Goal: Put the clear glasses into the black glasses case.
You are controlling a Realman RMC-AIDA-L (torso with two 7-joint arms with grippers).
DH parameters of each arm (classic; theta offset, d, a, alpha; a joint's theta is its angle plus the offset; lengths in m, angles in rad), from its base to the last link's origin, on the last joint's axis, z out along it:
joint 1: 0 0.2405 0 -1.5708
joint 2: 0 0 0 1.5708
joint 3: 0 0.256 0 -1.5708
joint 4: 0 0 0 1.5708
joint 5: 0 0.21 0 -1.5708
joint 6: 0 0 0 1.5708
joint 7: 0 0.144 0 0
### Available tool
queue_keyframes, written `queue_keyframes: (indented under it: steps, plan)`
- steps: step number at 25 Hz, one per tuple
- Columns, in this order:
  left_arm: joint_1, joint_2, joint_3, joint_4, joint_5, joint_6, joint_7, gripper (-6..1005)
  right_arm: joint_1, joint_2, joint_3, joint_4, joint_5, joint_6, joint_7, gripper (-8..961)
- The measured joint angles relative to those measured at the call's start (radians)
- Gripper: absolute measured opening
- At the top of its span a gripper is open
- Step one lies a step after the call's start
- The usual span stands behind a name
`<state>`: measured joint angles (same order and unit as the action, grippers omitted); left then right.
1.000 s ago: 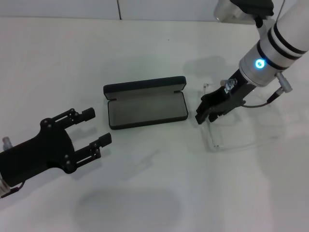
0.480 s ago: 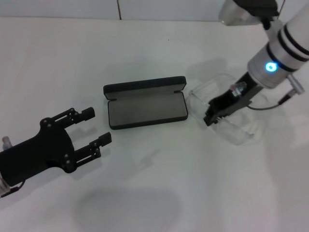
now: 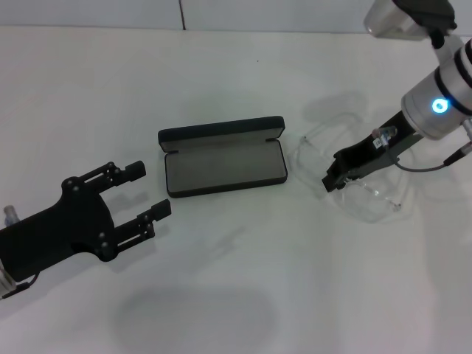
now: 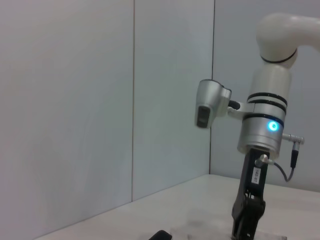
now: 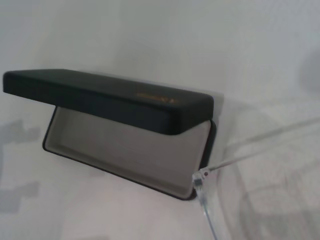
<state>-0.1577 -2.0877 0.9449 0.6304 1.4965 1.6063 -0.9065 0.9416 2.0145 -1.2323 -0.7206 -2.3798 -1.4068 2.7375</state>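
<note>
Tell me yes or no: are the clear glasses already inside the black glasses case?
No: the black glasses case lies open with only bare grey lining, while the clear glasses are beside it at the right gripper.

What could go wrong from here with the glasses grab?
1. The right claw holds the clear glasses by one thin spot; they could twist or slip.
2. The glasses' arms stick out unfolded, so they may snag the rim of the black glasses case.
3. The lid stands only partly raised, narrowing the entry.
</note>
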Motion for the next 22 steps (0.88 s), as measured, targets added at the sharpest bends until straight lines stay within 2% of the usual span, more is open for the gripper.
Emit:
queue_keyframes:
  steps: [8,13,16,22]
  plan:
    - [0.007,-0.001,0.0,0.0,-0.029,0.003,0.0,674,-0.151,0.004,0.005,-0.302,0.031,-0.06,-0.004,148]
    - [0.009,-0.001,0.0,0.003,-0.068,0.019,-0.006,673,-0.222,0.001,0.064,-0.368,0.157,-0.069,-0.112,132]
    - [0.003,-0.001,0.0,0.009,-0.08,0.026,-0.013,673,-0.284,0.0,0.124,-0.392,0.286,-0.091,-0.213,123]
    - [-0.038,0.0,0.0,0.013,-0.126,0.031,-0.098,670,-0.372,-0.001,0.267,-0.373,0.469,-0.198,-0.443,119]
